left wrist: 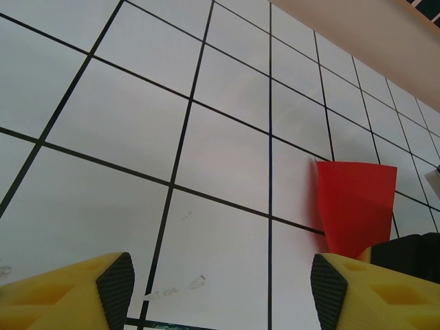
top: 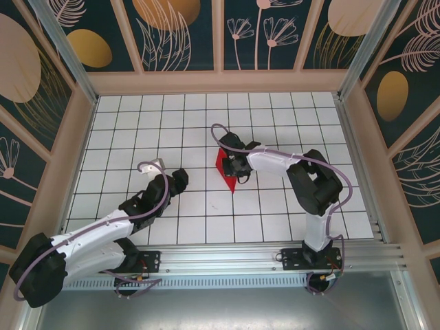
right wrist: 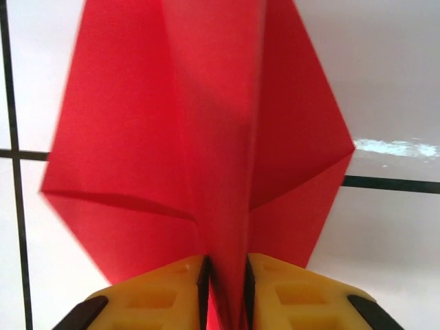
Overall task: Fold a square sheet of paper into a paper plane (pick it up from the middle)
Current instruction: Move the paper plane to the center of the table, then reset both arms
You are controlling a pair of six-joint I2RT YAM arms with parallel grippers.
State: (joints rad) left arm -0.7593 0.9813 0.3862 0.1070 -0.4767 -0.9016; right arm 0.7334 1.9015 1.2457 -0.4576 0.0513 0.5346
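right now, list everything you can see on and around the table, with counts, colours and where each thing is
thin red paper sheet: one, bright red, partly folded, mid-table, its raised fold between the right gripper's opening fingers
tiled table top: one, white with black grid lines, under everything
floral wall panels: several, dark teal with tan and orange plants, around three sides
metal rail: one, silver, along the near edge
left gripper: one, yellow fingers with black pads, open, over bare tiles left of the paper
right gripper: one, yellow fingers, opening around the paper's fold

No writing, label, brand, number or sign is legible on any surface
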